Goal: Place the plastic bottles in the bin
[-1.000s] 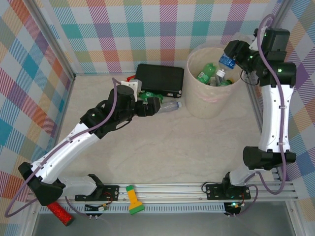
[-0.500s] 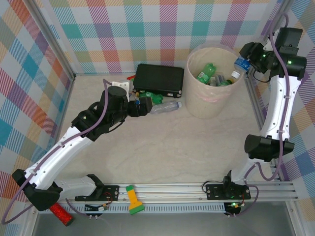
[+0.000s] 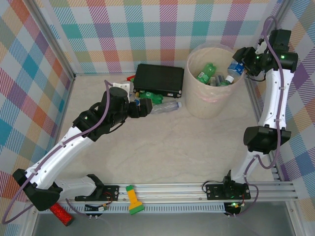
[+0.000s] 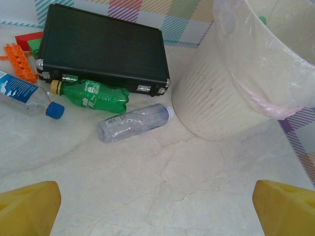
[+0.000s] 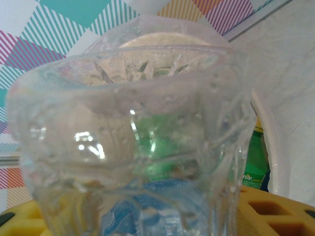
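Observation:
My right gripper [image 3: 242, 60] is shut on a clear bottle with a blue label [image 3: 235, 68], held over the right rim of the beige bin [image 3: 209, 101]. In the right wrist view that bottle [image 5: 133, 132] sits close to the lens, between yellow fingers [image 5: 278, 211]. Several green and clear bottles [image 3: 205, 76] lie inside the bin. My left gripper [image 3: 143, 107] is open and empty above the table. Beyond it lie a crushed clear bottle [image 4: 133, 123], a green bottle [image 4: 91, 94] and a blue-capped clear bottle [image 4: 24, 92]. The left gripper's yellow fingertips [image 4: 27, 209] stand wide apart.
A flat black case [image 3: 159, 79] lies left of the bin [image 4: 231, 93], with the green bottle against its front edge. An orange toy [image 4: 17, 60] sits at the far left. A yellow-green flashlight [image 3: 132, 199] and a red glittery cylinder [image 3: 61, 214] rest by the front rail.
The right gripper swung its bottle out to the right, then came back slightly toward the bin's rim. The left arm pulled back to the left, away from the bottles on the table.

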Tool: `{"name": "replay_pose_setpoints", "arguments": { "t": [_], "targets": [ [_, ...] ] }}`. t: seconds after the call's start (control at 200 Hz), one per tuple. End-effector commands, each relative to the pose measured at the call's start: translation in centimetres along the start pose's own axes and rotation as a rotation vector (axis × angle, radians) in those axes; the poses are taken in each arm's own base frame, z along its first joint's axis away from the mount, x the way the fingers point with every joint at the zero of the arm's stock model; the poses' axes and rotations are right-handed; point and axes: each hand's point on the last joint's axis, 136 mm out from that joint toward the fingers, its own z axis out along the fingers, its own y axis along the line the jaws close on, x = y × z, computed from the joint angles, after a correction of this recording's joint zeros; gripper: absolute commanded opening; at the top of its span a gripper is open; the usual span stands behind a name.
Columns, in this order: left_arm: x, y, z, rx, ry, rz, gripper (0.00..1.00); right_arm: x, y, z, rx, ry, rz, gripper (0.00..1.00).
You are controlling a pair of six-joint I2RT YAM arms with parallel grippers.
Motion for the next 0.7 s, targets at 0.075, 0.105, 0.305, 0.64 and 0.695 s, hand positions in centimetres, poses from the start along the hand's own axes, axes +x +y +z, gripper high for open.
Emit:
{"name": "replay_pose_setpoints", "arguments": {
  "t": [0.075,0.105,0.305,0.64,0.695],
  "targets": [
    [-0.4,0.6,-0.1,-0.013,-0.015,-0.017,1.00,1.0,1.5,0.8,-0.042,0.058,-0.002,0.59],
    [-0.3,0.6,-0.1,-0.013,-0.013,-0.018,0.99,1.2,1.5,0.9,-0.039,0.068,-0.001,0.60],
    [-0.2,0.8,-0.3,-0.017,-0.017,-0.032,1.00,1.0,1.4,1.1,-0.020,0.063,-0.011,1.00],
    [0.0,0.9,-0.2,-0.019,-0.012,-0.033,0.99,0.3,2.6,-0.8,-0.042,0.003,-0.039,0.99],
    [0.1,0.9,0.0,-0.021,-0.007,-0.031,1.00,0.2,2.9,-1.3,-0.050,-0.009,-0.046,0.99]
  ]
}}
